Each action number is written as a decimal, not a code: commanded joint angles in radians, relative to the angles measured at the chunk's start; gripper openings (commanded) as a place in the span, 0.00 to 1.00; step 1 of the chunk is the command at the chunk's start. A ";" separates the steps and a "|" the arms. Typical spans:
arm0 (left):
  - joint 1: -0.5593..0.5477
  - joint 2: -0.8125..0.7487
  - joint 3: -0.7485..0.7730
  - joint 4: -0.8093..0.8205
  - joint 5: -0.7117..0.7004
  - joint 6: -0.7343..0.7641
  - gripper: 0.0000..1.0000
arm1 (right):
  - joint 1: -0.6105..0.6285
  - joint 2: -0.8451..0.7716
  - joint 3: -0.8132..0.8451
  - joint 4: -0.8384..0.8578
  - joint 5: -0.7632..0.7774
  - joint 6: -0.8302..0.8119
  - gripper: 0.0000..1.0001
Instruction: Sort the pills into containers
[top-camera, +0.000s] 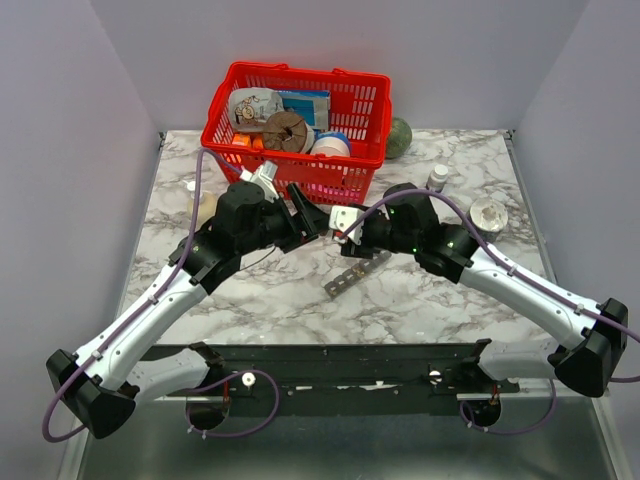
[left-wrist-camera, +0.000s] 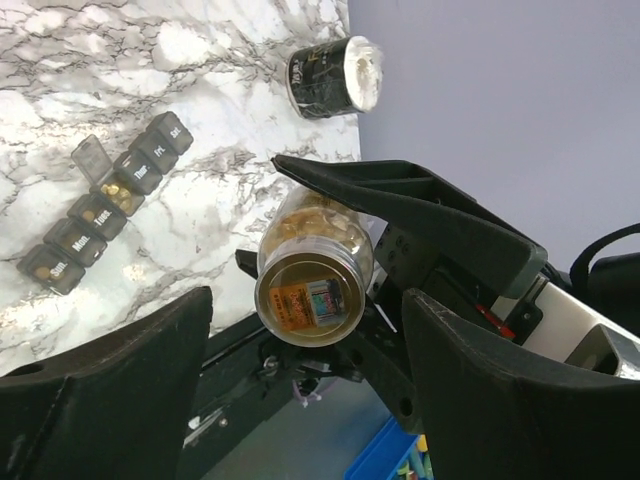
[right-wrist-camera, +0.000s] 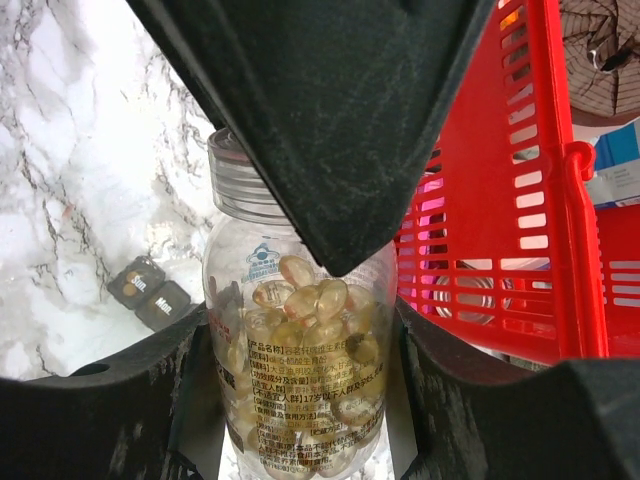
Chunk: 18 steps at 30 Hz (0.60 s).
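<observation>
Two robot arms meet over the middle of a white marble-patterned table (top-camera: 260, 300), seen from overhead. The right gripper (right-wrist-camera: 300, 330) is clamped on a clear plastic bottle (right-wrist-camera: 255, 260) filled with amber gel capsules (right-wrist-camera: 315, 300), and the bottle's clear cap is still on. The left gripper (left-wrist-camera: 308, 300) has its jaws spread wide. In the left wrist view one finger sits on either side of the bottle's round cap, apart from it. The long dark grey plastic pill strip (top-camera: 355, 272), made of small square compartments, lies flat on the table. It is near the two grippers, at 6 o'clock from them. In the left wrist view one middle lid stands open, with amber pills in that compartment. A red mesh plastic basket (top-camera: 300, 110) of assorted goods sits at 12 o'clock.
</observation>
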 joint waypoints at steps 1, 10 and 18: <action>-0.005 0.003 0.005 0.028 0.008 -0.030 0.78 | 0.013 -0.013 -0.005 0.044 0.031 -0.002 0.01; -0.005 0.008 -0.013 0.065 0.038 -0.027 0.62 | 0.013 -0.011 -0.007 0.049 0.020 0.013 0.01; -0.005 0.014 -0.042 0.120 0.088 0.007 0.35 | 0.014 -0.013 -0.014 0.044 -0.015 0.041 0.00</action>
